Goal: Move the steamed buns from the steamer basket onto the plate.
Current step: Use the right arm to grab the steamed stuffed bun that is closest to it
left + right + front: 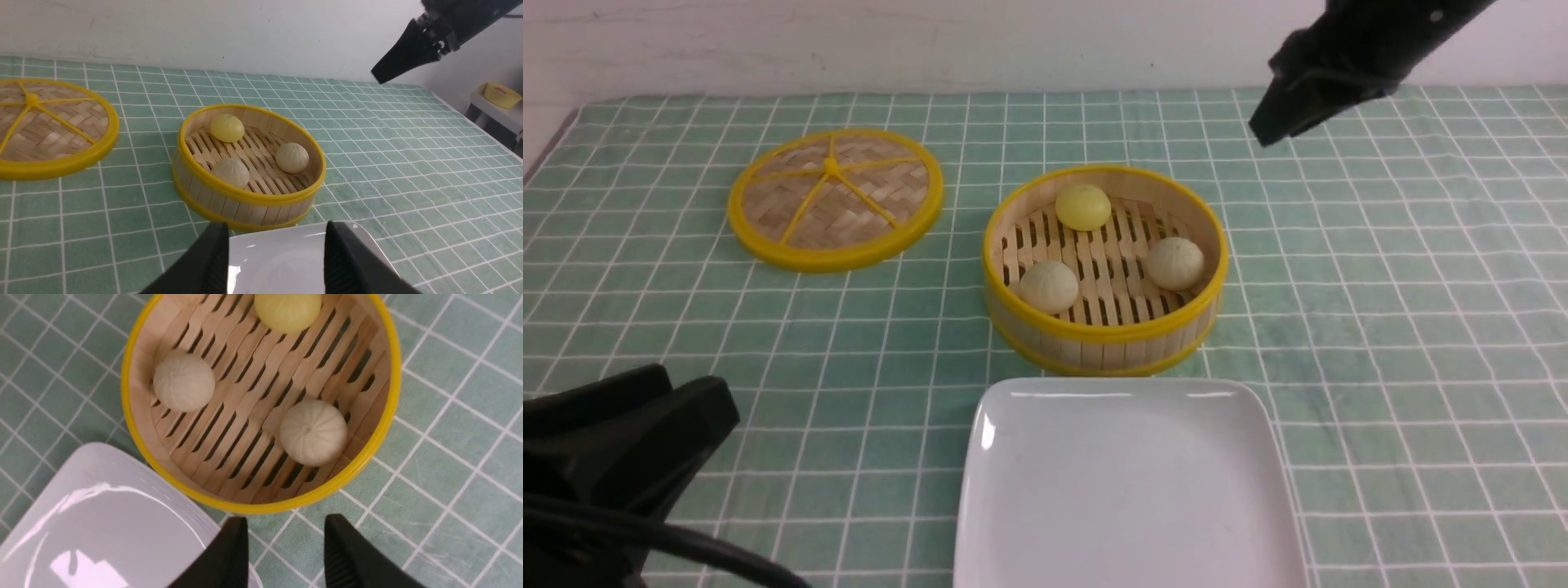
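Observation:
The steamer basket (1104, 331) stands mid-table with all three steamed buns on its slats: a pale yellow one (1083, 206) at the back, a cream one (1049, 286) front left and another (1174, 263) at the right. The white plate (1127, 490) lies just in front of the basket with nothing on it. My right gripper (1262, 135) hangs in the air above and behind the basket's right side, open and holding nothing; from its wrist the basket (384, 416) lies below the gripper (286, 519). My left gripper (277, 226) is open in the air at the near left, pointing toward the plate (278, 253).
The flat woven lid (835, 198) with yellow spokes lies on the green checked cloth to the basket's left. A white wall runs along the table's far edge. Past the table's right edge a yellow container (501, 94) sits on a side shelf.

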`<state>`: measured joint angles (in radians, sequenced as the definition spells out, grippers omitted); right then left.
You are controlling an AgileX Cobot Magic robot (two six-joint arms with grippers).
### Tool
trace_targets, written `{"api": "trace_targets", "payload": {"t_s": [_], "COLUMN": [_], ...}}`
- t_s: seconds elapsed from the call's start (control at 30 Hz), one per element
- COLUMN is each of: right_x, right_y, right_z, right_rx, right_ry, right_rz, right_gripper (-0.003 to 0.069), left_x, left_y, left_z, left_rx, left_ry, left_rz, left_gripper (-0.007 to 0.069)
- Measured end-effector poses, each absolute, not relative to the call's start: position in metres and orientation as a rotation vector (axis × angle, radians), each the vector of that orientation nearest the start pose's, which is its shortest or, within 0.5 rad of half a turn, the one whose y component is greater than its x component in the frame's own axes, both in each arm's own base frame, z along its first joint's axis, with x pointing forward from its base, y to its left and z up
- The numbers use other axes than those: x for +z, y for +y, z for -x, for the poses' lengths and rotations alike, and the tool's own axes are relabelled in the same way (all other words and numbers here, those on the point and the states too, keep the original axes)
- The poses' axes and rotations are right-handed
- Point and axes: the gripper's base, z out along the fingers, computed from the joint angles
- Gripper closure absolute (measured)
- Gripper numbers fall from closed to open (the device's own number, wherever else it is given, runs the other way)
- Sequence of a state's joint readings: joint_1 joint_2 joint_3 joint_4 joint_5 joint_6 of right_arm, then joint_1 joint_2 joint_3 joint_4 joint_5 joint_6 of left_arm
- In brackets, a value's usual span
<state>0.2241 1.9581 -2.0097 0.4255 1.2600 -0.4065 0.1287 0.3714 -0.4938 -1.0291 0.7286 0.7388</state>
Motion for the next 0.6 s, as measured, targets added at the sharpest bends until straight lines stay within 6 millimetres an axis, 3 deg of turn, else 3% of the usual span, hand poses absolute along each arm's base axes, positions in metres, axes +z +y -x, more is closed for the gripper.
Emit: {"api": "trace_targets", "payload": {"t_s": [0.13,0.33,0.6], "right_x": [0.322,0.288,0.258], "right_y": [0.146,0.163,0.167], "right_z": [-0.417,-0.429,-0.449], "right_rx": [0.531,0.483,0.333], "right_ry": [2.532,2.566,2.532], "right_rz": [0.850,0.911,0.910], "right_gripper": [0.0314,0.0297,0.0297], "left_x": [0.318,0.318,0.318], "left_y": [-0.043,-0.044,-0.044], "left_z": [-0.070,-0.070,-0.070], "left_rx": [-0.561,-0.564,-0.560], "left_ry": [1.779,1.783,1.786], "left_rz": [-0.189,-0.194,-0.198], "left_gripper": [0.0277,0.0277,0.0277]}}
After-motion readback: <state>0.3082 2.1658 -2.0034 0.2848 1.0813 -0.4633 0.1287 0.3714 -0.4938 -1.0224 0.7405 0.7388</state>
